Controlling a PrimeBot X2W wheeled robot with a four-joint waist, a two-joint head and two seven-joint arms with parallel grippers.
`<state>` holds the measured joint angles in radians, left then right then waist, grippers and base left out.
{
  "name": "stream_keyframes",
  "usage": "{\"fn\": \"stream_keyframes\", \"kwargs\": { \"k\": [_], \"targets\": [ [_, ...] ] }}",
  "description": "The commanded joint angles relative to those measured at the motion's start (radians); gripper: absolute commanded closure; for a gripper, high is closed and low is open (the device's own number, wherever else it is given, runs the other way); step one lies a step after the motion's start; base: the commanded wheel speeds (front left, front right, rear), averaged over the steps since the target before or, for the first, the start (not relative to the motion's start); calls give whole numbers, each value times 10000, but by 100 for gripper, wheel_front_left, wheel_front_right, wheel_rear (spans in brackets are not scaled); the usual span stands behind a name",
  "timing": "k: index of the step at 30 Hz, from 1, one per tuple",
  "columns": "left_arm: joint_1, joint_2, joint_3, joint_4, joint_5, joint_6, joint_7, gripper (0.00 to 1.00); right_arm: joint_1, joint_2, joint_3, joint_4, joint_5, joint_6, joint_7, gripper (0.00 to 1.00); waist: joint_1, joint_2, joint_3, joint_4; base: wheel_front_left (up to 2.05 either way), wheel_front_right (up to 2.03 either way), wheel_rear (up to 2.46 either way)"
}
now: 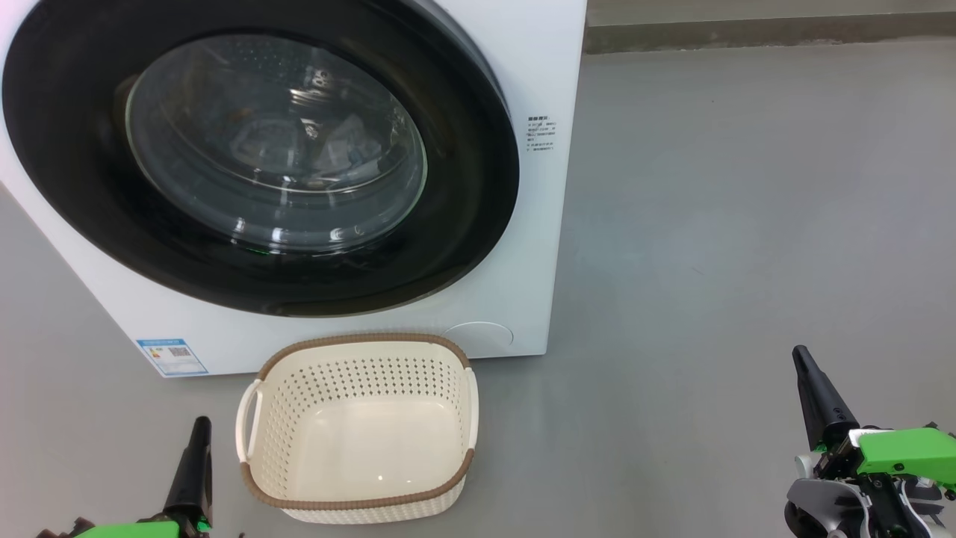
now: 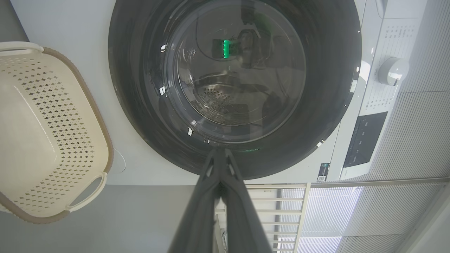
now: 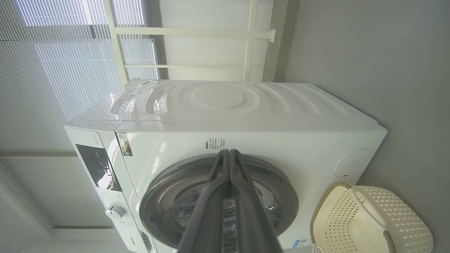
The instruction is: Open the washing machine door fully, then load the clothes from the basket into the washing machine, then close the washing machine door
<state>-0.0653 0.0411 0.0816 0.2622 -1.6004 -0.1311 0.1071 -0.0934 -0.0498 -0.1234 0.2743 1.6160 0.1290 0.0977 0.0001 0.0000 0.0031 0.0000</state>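
Grey floor (image 1: 747, 224) runs under everything before you. The white washer (image 1: 538, 60) stands on it at the upper left of your head view. Its door (image 1: 261, 149) lies closed against the front, a glossy black rim around the bulging glass. Behind that glass you can make out pale, crumpled clothes (image 1: 340, 149) in the drum, too blurred by reflections to show any print.

The basket (image 1: 358, 340) sits on the floor just in front of the washer, below the door. Its brown rim is near the white front panel and its smooth bottom shows bare.

Your left claw (image 1: 200, 427) hovers low, just left of the basket and clear of it. In its wrist view the two fingers are pressed together, holding nothing. Your right claw (image 1: 801, 357) hangs well to the right over open floor, its fingers likewise closed tip to tip on nothing.

The round cap (image 1: 478, 334) sits low on the washer's front, just behind the basket's far right corner. The blue sticker (image 1: 172, 357) marks the lower left corner.
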Motion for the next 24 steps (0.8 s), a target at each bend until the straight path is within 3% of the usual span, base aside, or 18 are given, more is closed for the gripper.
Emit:
{"fn": "stream_keyframes", "kwargs": {
  "k": [1,24],
  "targets": [
    [-428,91,326,-168,-79,4,64,100,-136,-73,184,-300,-1,17,84,100,0,0,0,0,0,0,0],
    [-428,91,324,-169,-80,4,63,100,-139,-53,156,-298,-25,17,107,100,0,0,0,0,0,0,0]
  ]
}}
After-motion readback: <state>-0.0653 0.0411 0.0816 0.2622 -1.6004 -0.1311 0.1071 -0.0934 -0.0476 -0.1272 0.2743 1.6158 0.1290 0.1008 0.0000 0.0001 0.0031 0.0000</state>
